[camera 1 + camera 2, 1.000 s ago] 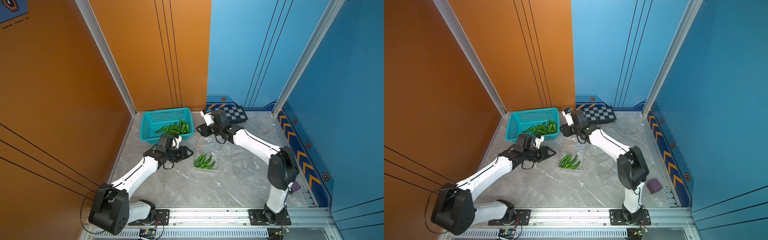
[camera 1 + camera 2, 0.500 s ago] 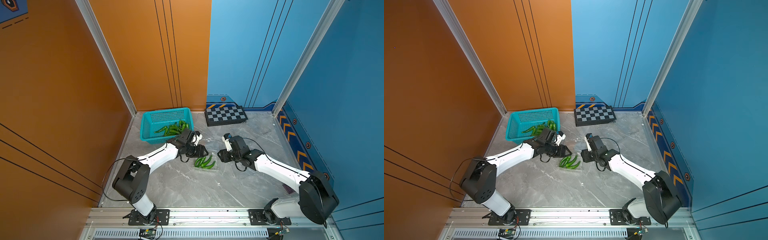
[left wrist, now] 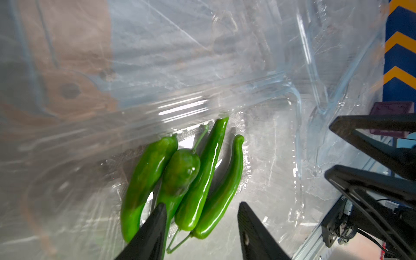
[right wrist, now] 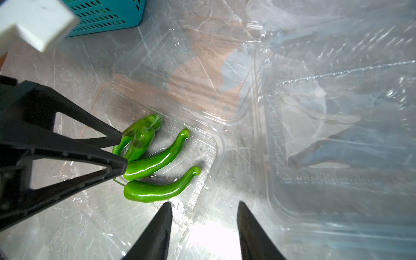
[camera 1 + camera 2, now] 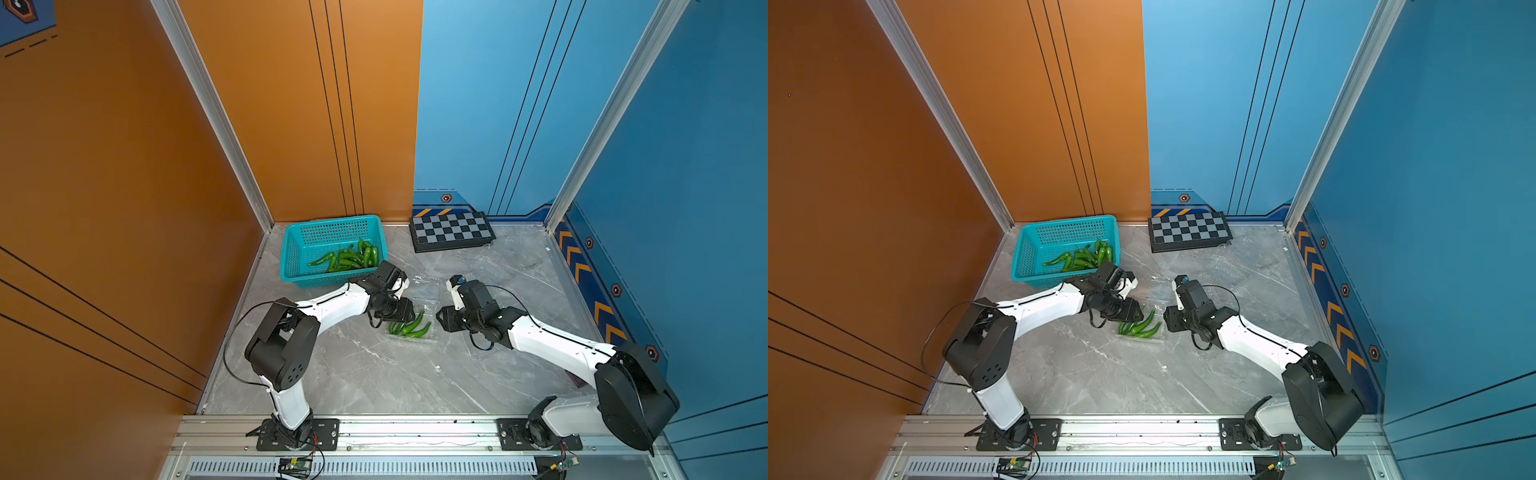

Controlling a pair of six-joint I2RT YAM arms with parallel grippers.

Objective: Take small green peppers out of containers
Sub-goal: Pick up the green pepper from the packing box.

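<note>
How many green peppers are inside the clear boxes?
4, side by side in one open clear box: a fat pepper at one end, a short pepper next, then a long pepper, then a curved pepper. None seems hidden.

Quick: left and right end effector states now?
Left end effector: open, tips at the small green peppers, none gripped.
Right end effector: open, empty, above the container rim.

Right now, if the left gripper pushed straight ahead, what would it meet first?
The left gripper, jaws open, would first meet the green peppers in the clear clamshell container; it may be touching them.
</note>
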